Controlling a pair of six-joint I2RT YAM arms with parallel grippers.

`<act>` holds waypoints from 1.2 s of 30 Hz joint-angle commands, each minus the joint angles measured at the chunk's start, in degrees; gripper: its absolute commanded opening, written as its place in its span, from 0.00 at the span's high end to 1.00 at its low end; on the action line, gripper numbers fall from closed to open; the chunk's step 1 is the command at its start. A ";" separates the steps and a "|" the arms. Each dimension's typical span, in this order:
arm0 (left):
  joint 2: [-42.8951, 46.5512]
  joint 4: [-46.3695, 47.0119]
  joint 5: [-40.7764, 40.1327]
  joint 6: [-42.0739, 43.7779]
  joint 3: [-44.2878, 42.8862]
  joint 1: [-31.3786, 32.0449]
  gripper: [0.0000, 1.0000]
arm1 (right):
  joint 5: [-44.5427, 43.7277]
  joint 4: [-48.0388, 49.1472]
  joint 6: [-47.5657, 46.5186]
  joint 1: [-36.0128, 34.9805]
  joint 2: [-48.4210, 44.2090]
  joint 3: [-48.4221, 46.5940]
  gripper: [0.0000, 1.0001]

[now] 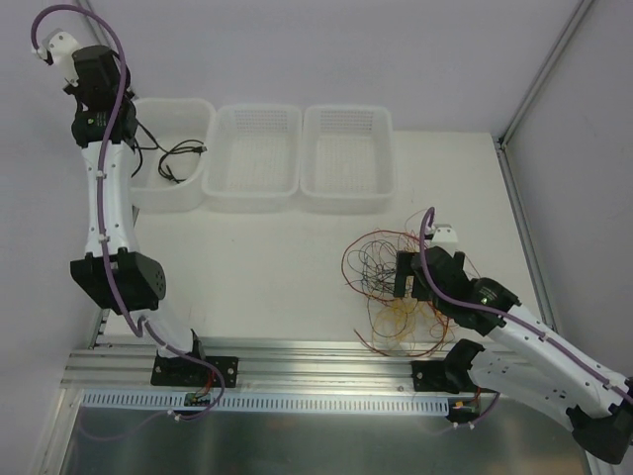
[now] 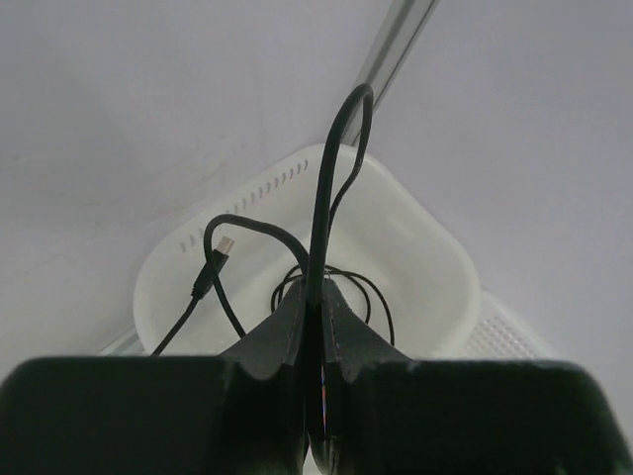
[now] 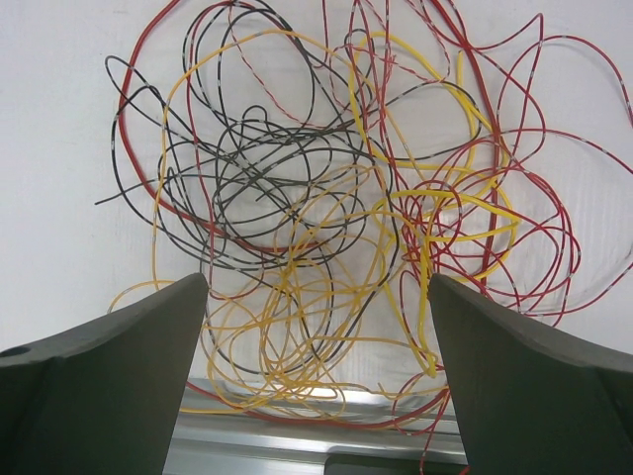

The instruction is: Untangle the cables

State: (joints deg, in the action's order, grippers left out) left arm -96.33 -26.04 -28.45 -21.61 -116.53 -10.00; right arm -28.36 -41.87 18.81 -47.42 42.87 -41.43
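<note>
Tub (image 1: 188, 198): white and solid-walled, at the far left of the bench (image 1: 277, 257). Part of a black cable (image 2: 318, 198) is coiled inside it.
Left jaws: pressed shut on that black cable above the tub, with a loop standing up past the tips.
Drop-off: it seems best to lower until the hanging loop is inside the walls, then open, so that nothing drapes over the rim.
Mesh baskets (image 1: 255, 158): two, just right of the tub. No wire shows in them.
Tangle (image 1: 396, 287): red, yellow and black cables (image 3: 326, 198) loosely looped on the bench near its front edge.
Right jaws: spread wide over the tangle, holding nothing.
Next pick: probably an outer strand, such as the black end (image 3: 104, 201) at the left fringe. Pinch one wire only and lift slowly, or the knots may tighten.
</note>
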 commanded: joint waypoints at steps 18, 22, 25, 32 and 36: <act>-14.15 5.65 21.41 -2.21 0.86 -5.03 0.15 | -2.23 -2.16 -2.02 -0.31 2.65 -2.33 0.00; -5.37 5.65 28.69 -5.63 4.90 -4.85 0.01 | -2.84 -3.74 -2.02 -0.13 2.92 -3.39 0.00; 1.75 5.56 35.80 -7.57 11.04 -3.37 0.01 | -2.14 -4.88 -2.37 0.83 4.14 -4.01 0.00; 21.69 5.30 38.90 -3.19 39.03 7.77 0.01 | 8.39 -2.26 -1.93 10.23 7.66 -1.82 0.00; 34.51 4.77 44.24 -1.34 54.60 13.25 0.01 | 13.50 1.95 -0.44 12.43 11.86 0.29 0.00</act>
State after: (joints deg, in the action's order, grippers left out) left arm -66.94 -19.90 10.20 -25.65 -71.88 1.08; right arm -20.86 -43.31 17.45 -36.27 51.86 -42.63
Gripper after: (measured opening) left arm 0.990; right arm 0.993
